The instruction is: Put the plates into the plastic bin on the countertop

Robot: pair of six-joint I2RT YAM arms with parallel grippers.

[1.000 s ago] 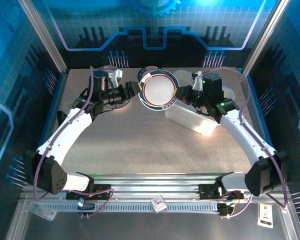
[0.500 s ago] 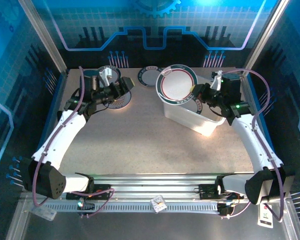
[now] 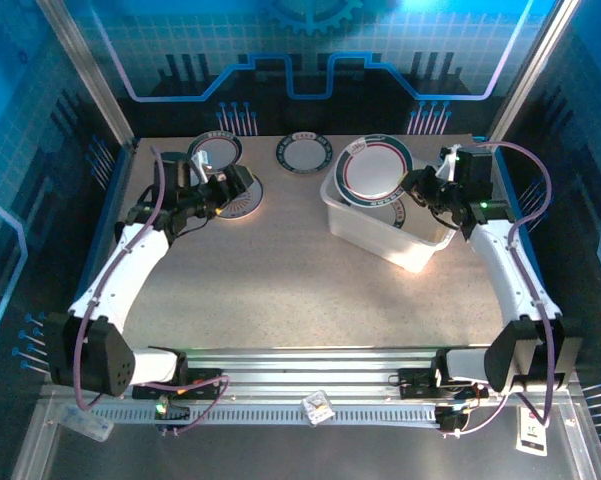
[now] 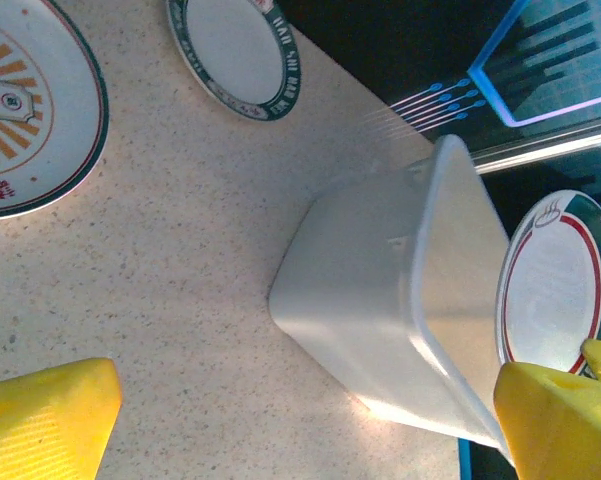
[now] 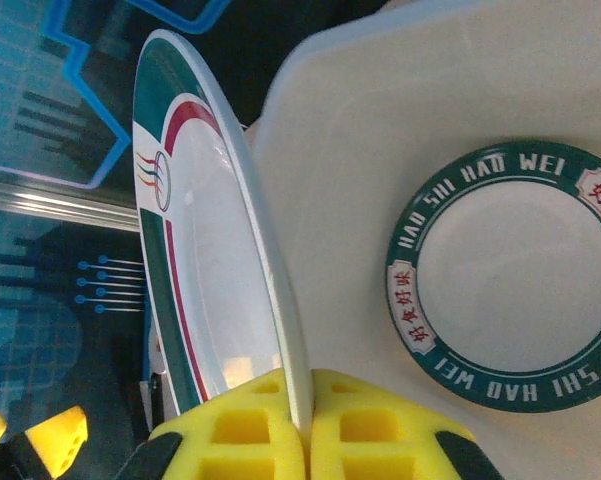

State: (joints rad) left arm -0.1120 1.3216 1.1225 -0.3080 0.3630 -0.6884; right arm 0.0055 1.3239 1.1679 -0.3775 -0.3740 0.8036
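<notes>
My right gripper is shut on the rim of a green-and-red-rimmed plate, tilted above the plastic bin. In the right wrist view the yellow pads pinch that plate edge-on over the bin, where a green-rimmed plate lies flat. My left gripper hangs open above an orange sunburst plate. Its wrist view shows wide-apart fingertips, the sunburst plate, another plate and the bin's outside.
Two more plates lie at the back of the countertop, one at the left and one in the middle. A blue frame edges the surface. The bin sits at the back right.
The right arm swung the plate rightward from the middle to above the bin. The left gripper opened off the plate's edge and drew back left, over the sunburst plate.
</notes>
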